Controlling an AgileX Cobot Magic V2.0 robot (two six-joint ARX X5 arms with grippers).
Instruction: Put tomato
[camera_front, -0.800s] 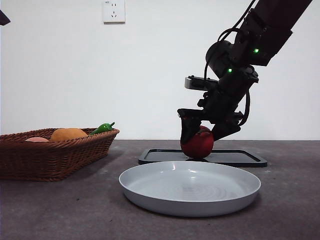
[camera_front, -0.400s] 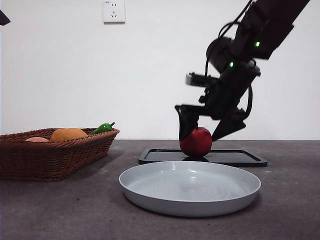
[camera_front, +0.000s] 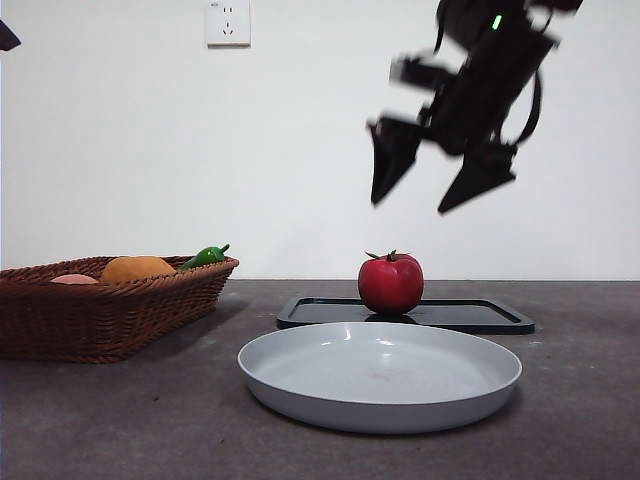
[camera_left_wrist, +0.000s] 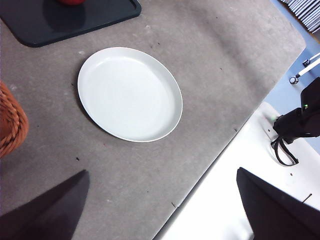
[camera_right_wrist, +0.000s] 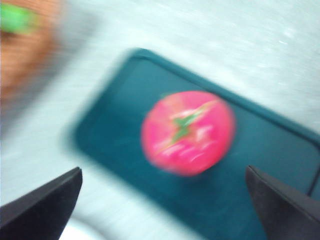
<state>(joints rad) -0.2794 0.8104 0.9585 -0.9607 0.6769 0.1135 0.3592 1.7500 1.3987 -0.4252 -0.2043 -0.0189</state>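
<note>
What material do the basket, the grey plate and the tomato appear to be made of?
The basket looks like woven brown wicker: its wall shows braided strands. The grey plate seems to be smooth plastic or glazed ceramic, with soft highlights; the look leaves it open. The tomato, standing on the black tray, is glossy red, probably plastic, since it shines evenly.

Lab-like test bench: bare white wall (camera_front: 300, 140), grey table (camera_front: 120, 420).
</note>
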